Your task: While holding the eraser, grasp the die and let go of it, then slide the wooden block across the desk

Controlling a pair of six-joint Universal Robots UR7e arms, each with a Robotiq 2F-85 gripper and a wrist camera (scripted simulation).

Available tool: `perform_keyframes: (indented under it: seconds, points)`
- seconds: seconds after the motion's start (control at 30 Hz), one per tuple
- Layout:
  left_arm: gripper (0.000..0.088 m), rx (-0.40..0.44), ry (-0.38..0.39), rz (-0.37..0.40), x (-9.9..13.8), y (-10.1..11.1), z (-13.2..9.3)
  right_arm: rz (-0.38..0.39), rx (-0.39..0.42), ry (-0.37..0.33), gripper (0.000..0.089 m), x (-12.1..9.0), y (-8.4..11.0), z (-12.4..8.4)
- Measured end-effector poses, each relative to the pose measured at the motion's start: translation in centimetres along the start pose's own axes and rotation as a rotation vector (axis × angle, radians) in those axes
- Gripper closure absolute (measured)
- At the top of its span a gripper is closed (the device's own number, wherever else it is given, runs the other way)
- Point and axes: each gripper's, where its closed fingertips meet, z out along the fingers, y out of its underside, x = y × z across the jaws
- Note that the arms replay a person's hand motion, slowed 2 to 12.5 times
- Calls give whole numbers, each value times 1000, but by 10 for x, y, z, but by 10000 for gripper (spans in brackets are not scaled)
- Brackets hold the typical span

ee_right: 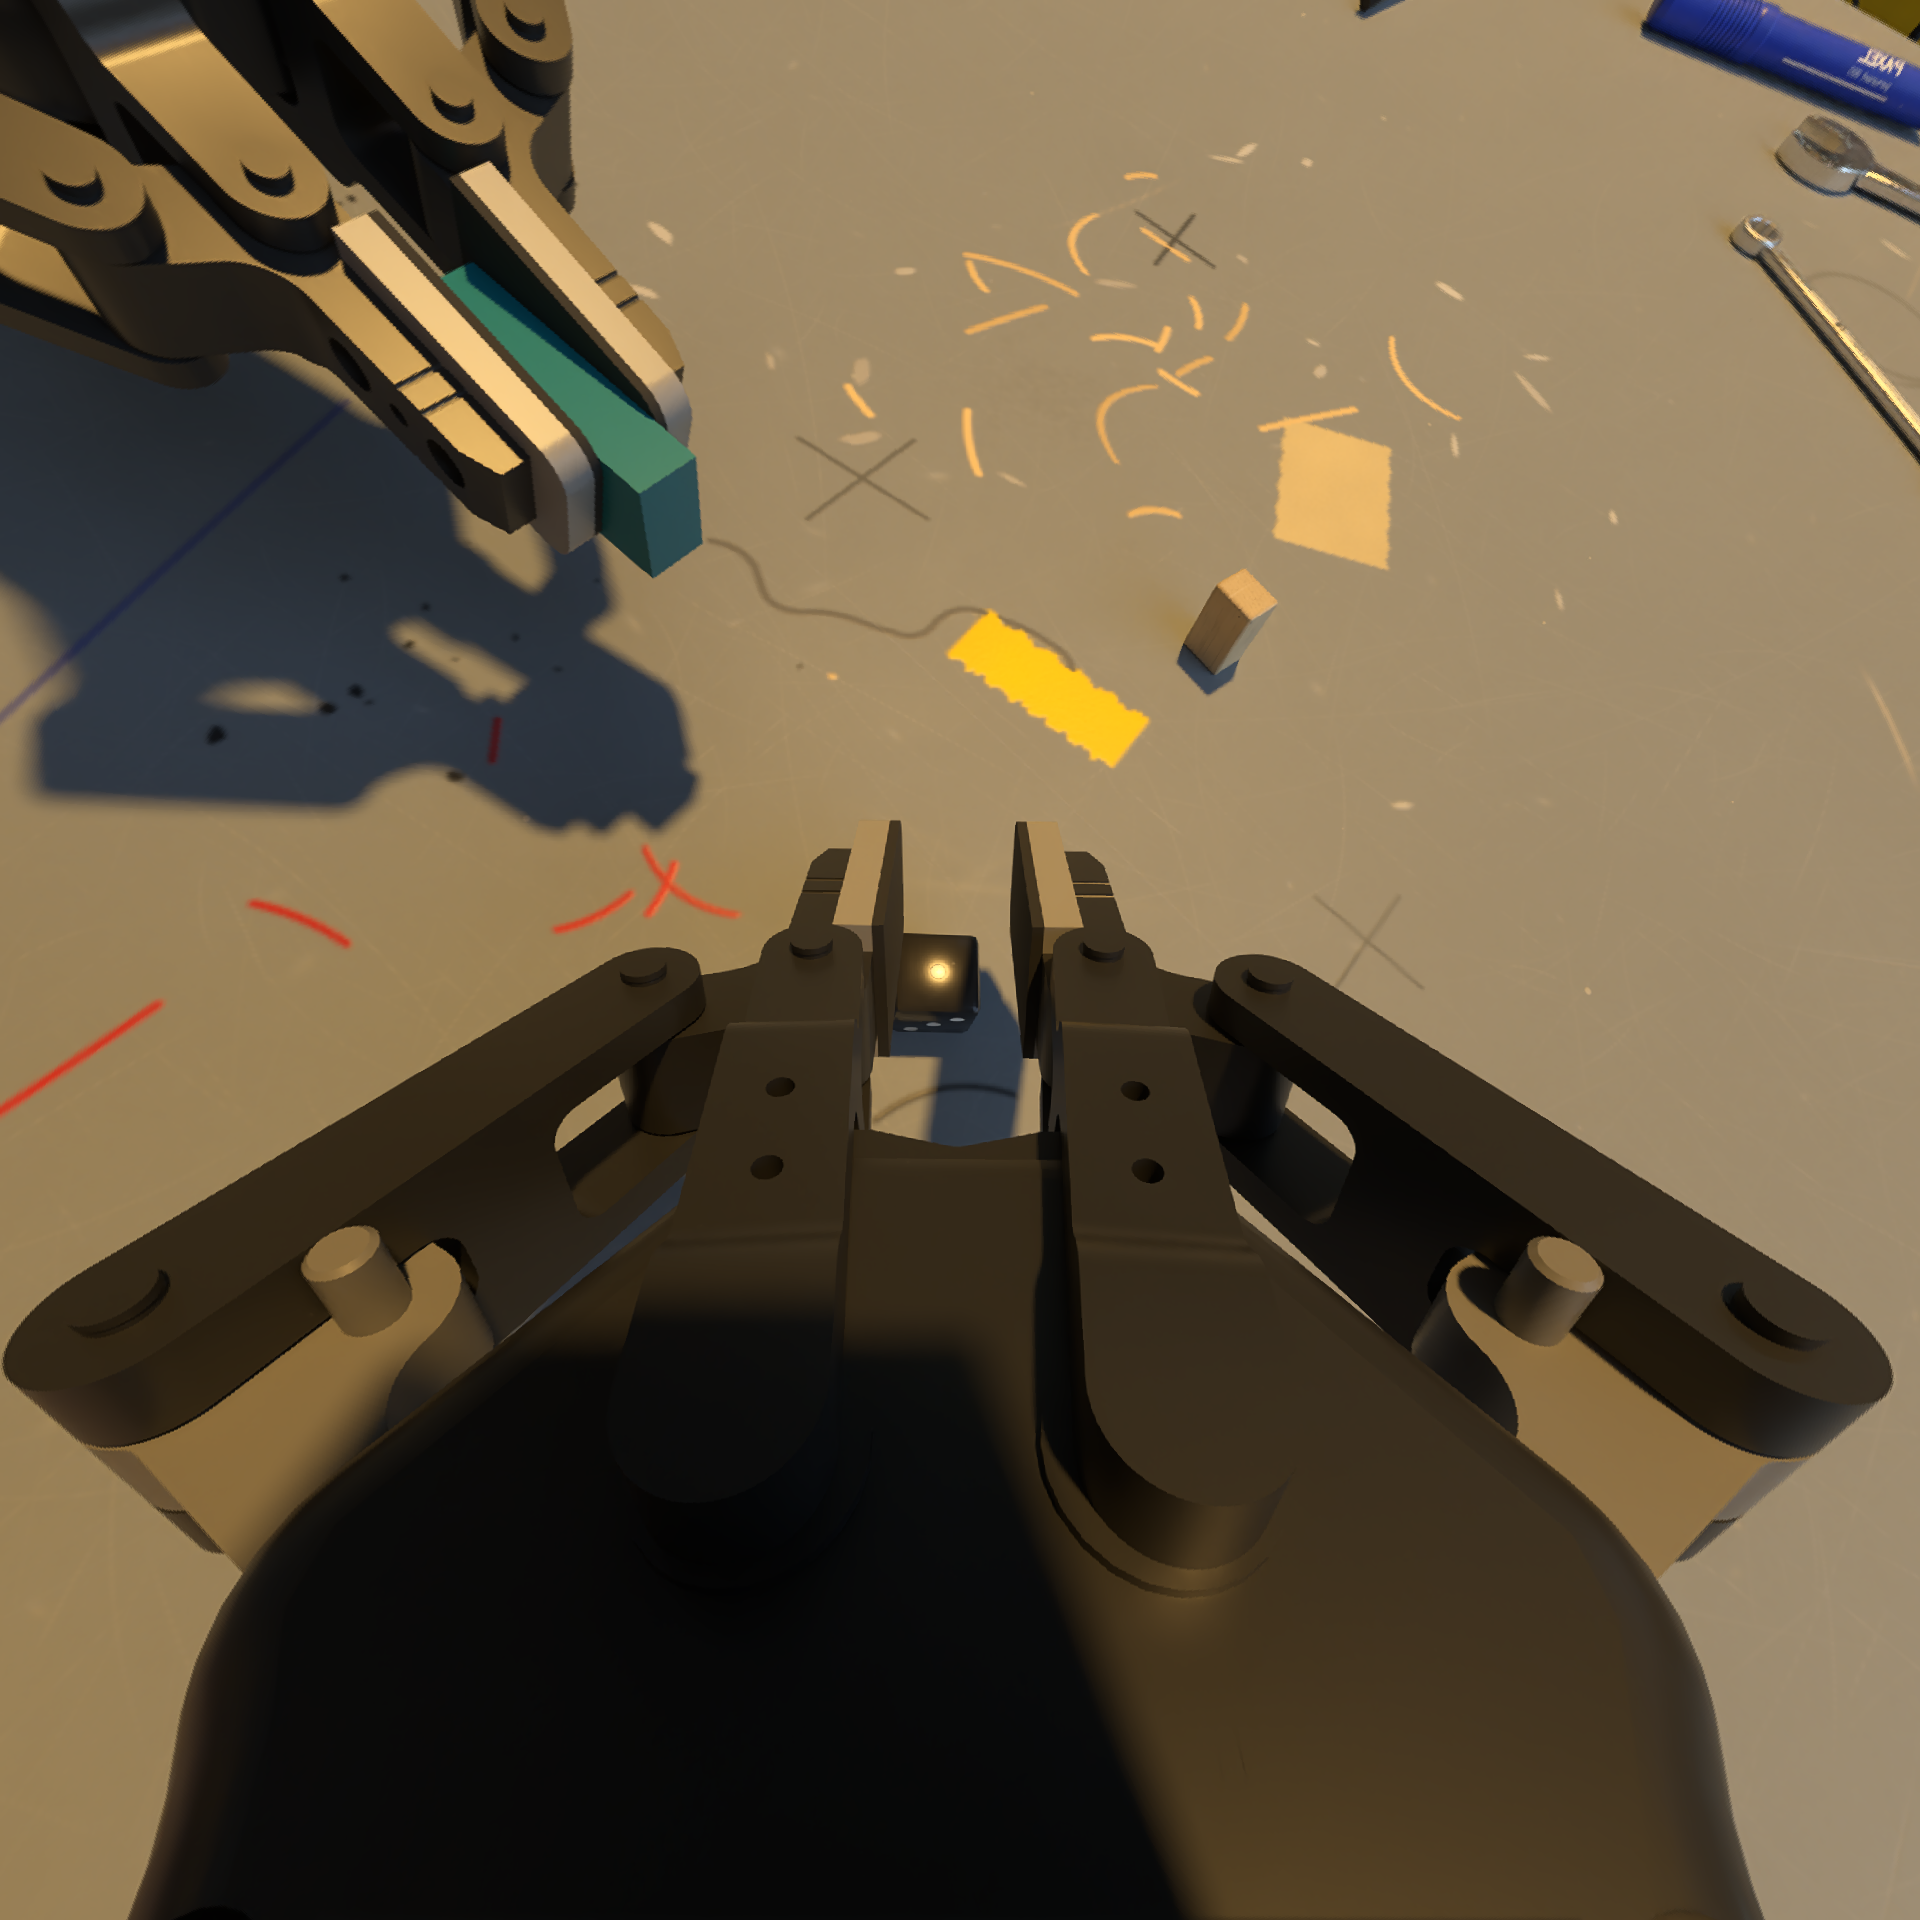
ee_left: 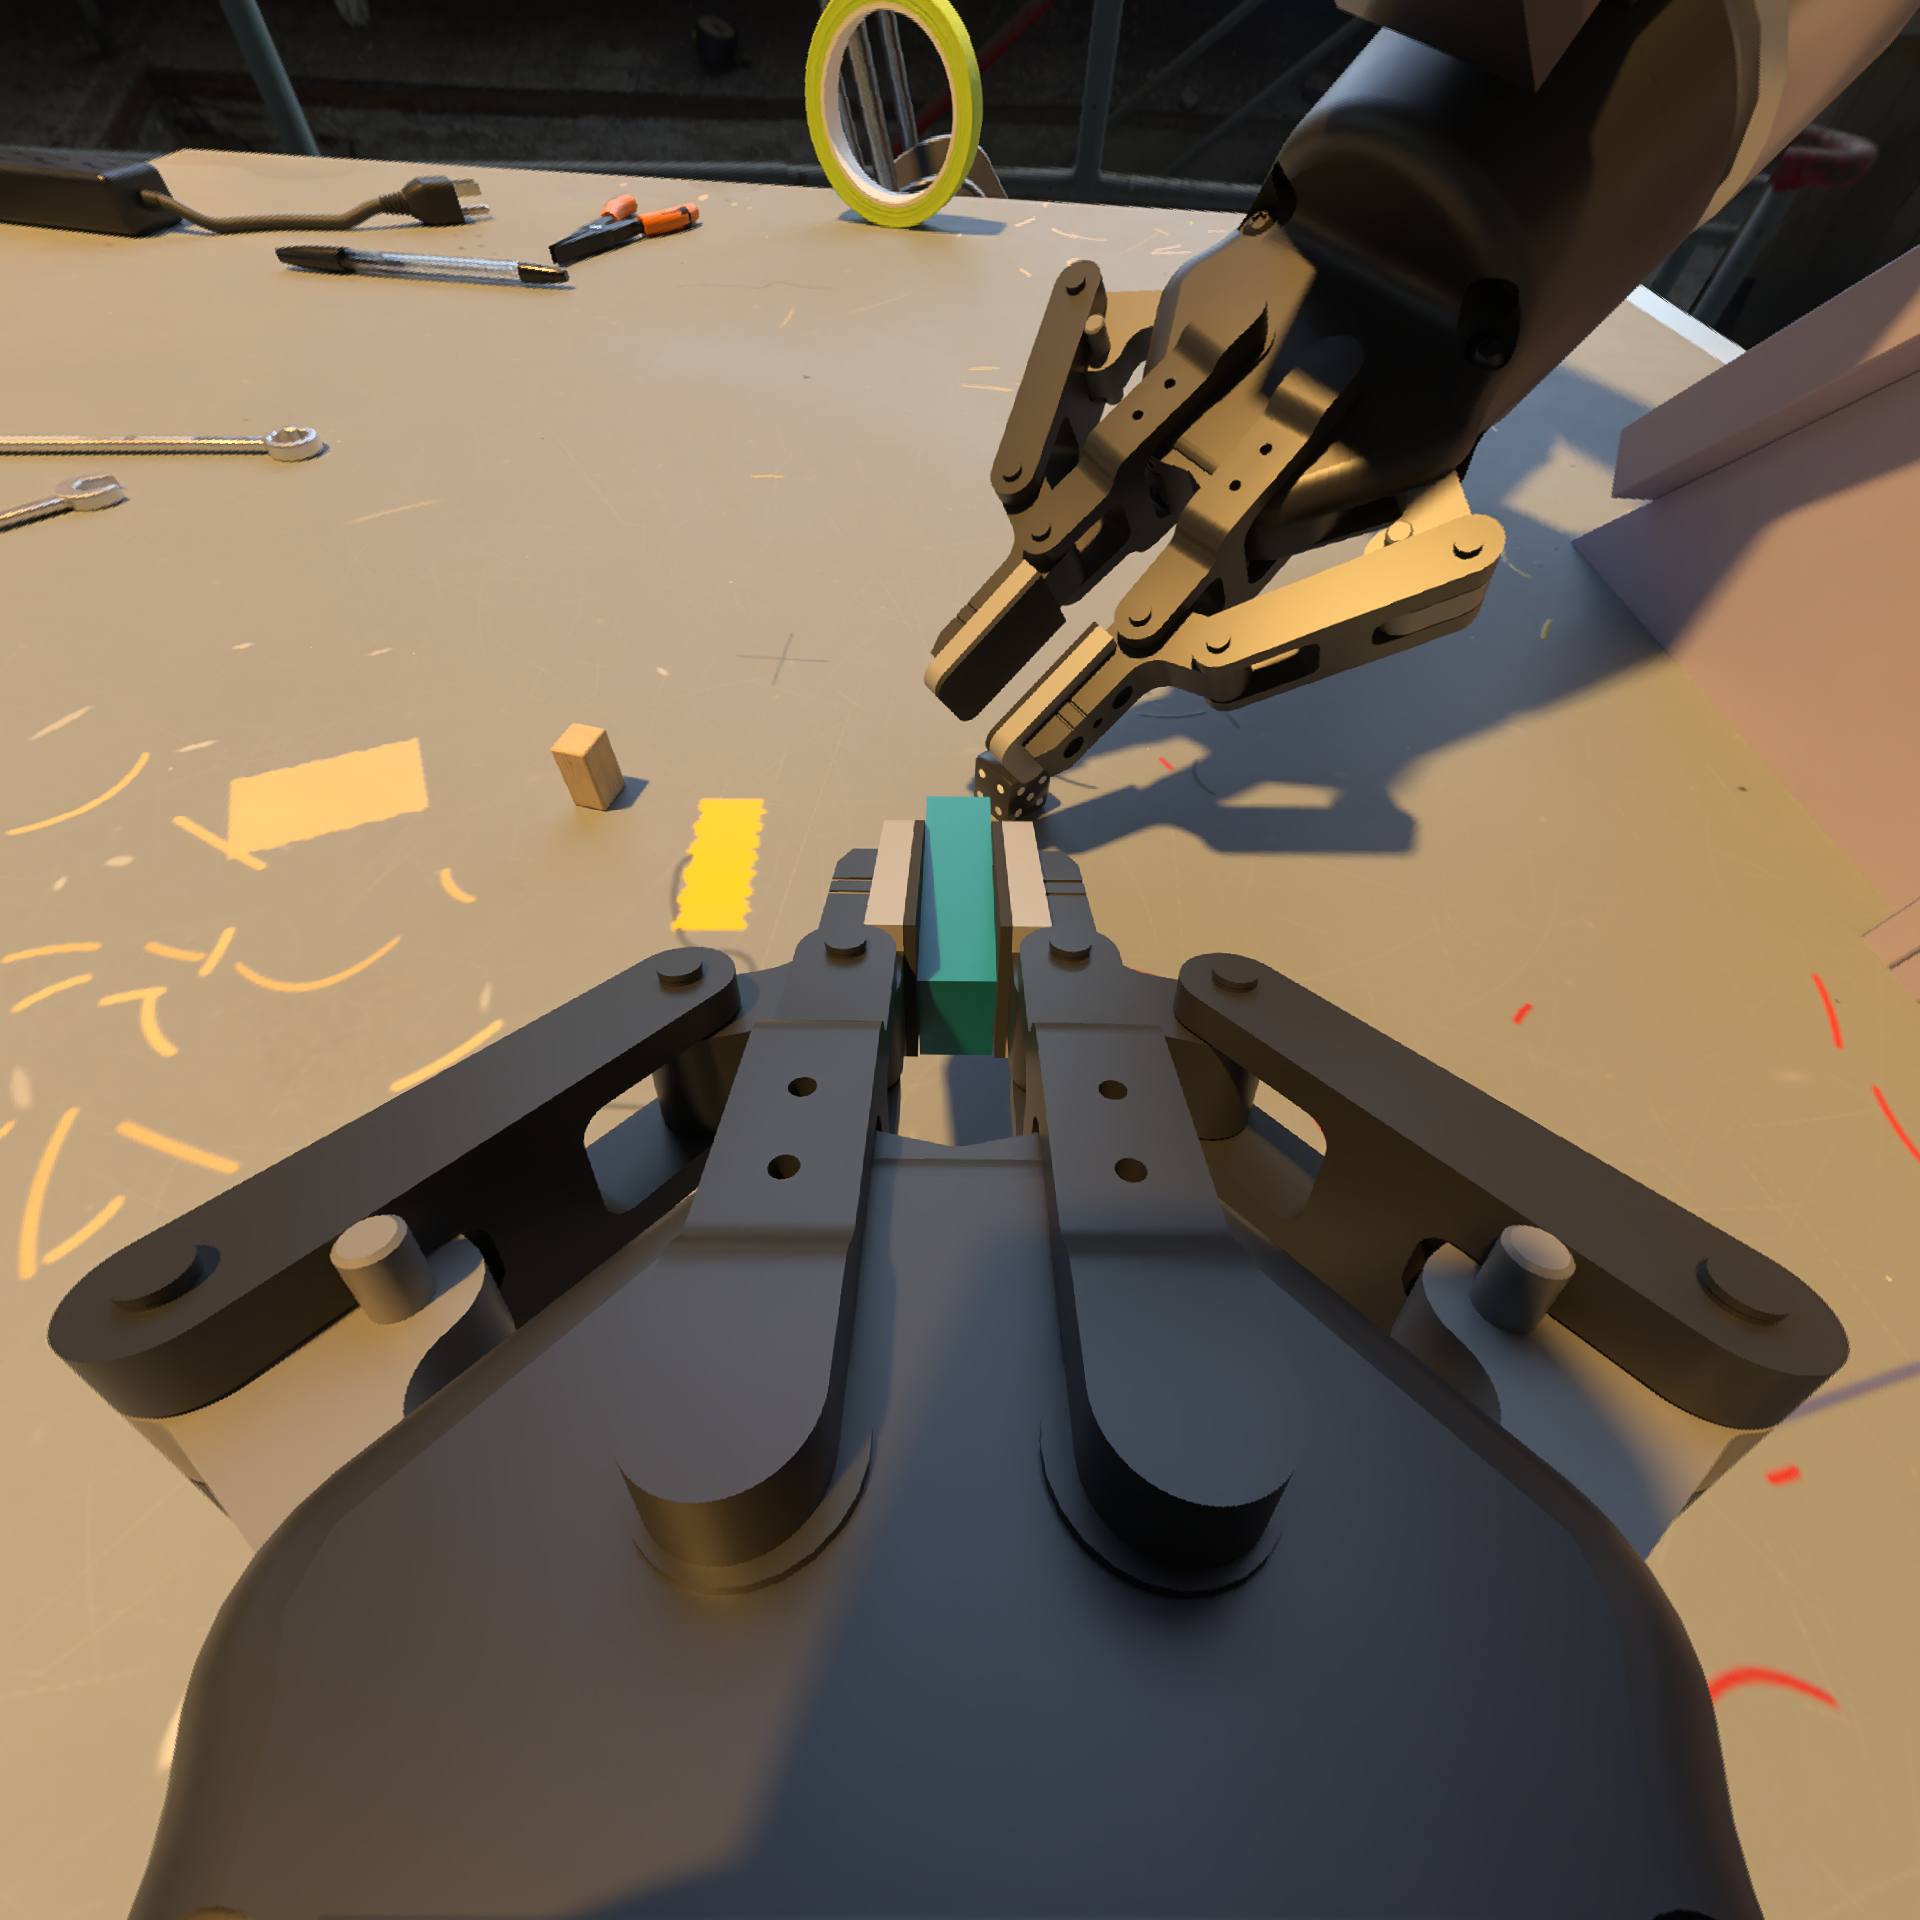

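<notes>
My left gripper [ee_left: 958, 831] is shut on a teal eraser [ee_left: 958, 894] and holds it above the desk; both also show in the right wrist view, the gripper [ee_right: 608, 509] and the eraser [ee_right: 582, 405]. A black die [ee_right: 935, 987] sits on the desk between the fingers of my right gripper [ee_right: 956, 862]. The jaws stand apart: the die is against the left pad, with a gap to the right pad. In the left wrist view the die [ee_left: 1010, 795] lies under the right gripper [ee_left: 997, 717]. A small wooden block [ee_left: 588, 767] [ee_right: 1228, 621] stands upright, apart from both grippers.
A yellow tape roll [ee_left: 894, 109], a pen [ee_left: 416, 265], an orange-handled clip [ee_left: 623, 229], a power plug and wrenches [ee_left: 156, 445] lie at the far side. A blue marker [ee_right: 1787, 52] and a wrench [ee_right: 1829, 322] lie beyond the block. A pale box [ee_left: 1787, 582] stands at the right.
</notes>
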Motion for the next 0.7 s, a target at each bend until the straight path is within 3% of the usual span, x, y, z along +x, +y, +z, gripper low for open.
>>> perform_keyframes:
  seconds: [0.7]
  points:
    - [772, 0, 4, 4, 1, 0, 0, 33, 28, 12, 603, 33, -10, 16]
